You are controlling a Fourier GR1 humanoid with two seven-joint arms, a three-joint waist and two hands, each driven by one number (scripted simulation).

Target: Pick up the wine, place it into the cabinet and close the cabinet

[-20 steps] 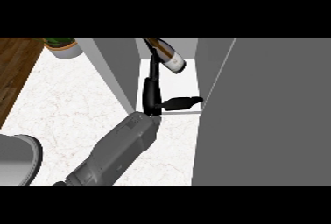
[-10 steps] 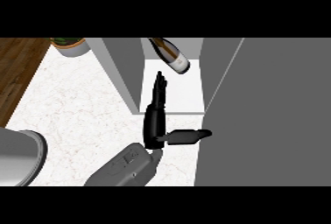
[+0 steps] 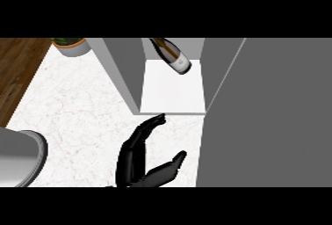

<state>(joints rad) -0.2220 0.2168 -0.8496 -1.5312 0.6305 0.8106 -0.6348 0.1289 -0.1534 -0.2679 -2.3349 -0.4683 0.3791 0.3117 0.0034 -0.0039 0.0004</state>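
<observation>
The wine bottle [image 3: 172,56], dark with a pale label, leans tilted inside the open cabinet, over its white floor [image 3: 174,90]. No hand touches it. My left hand [image 3: 137,161] is out on the counter just in front of the cabinet's opening, well below the bottle. Its fingers are bent and point toward the cabinet, its thumb is spread to the right, and it holds nothing. The cabinet's grey left wall [image 3: 120,74] stands left of the opening. The big grey door panel [image 3: 272,114] fills the right side, right next to my thumb. My right hand does not show.
A potted plant [image 3: 70,45] stands at the back left on the white marble counter [image 3: 71,114]. A grey round object [image 3: 16,158] sits at the lower left edge. Dark wood [image 3: 16,70] borders the counter on the left.
My left hand has drawn back out of the cabinet toward the view's lower edge, away from the bottle. The bottle stays inside the cabinet.
</observation>
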